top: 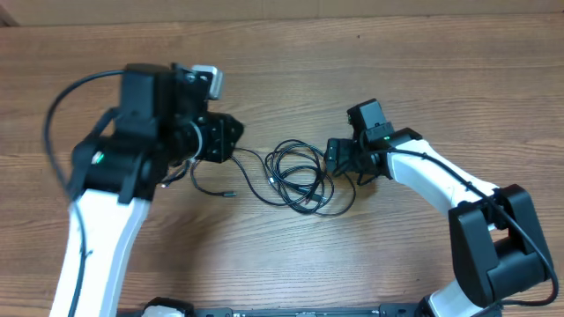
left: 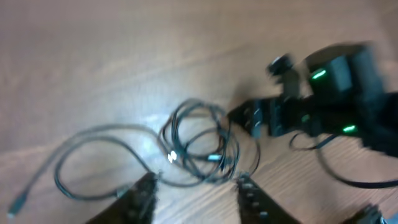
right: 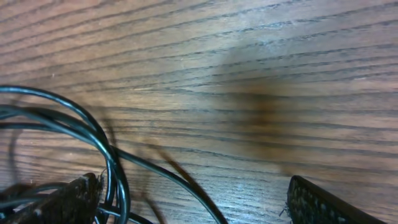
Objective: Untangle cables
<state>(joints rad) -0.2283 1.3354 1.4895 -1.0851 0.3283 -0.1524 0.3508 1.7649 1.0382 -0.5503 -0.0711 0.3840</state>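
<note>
- The thin black cables (top: 295,174) lie as a loose coil of overlapping loops on the brown wood-grain table (top: 423,53), between the two arms.
- The black right gripper (top: 337,157) is the nearer one, just beside the coil's edge on its own side. Its jaws stand wide apart and clamp nothing. In its wrist view the loops (right: 93,143) cross by one finger (right: 62,202) only, and the gap beyond is bare wood but for one strand.
- The black left gripper (top: 231,139) is near the coil's other side but apart from it. Its wrist view is blurred. The fingers (left: 140,199) show partly spread, with nothing clearly gripped.
- Two strands trail from the coil toward the left gripper, and a tail ends in a small plug (top: 231,194) just below it.
- The bundle's long axis therefore runs along the line joining the grippers, so pulling apart along that line looks apt.
</note>
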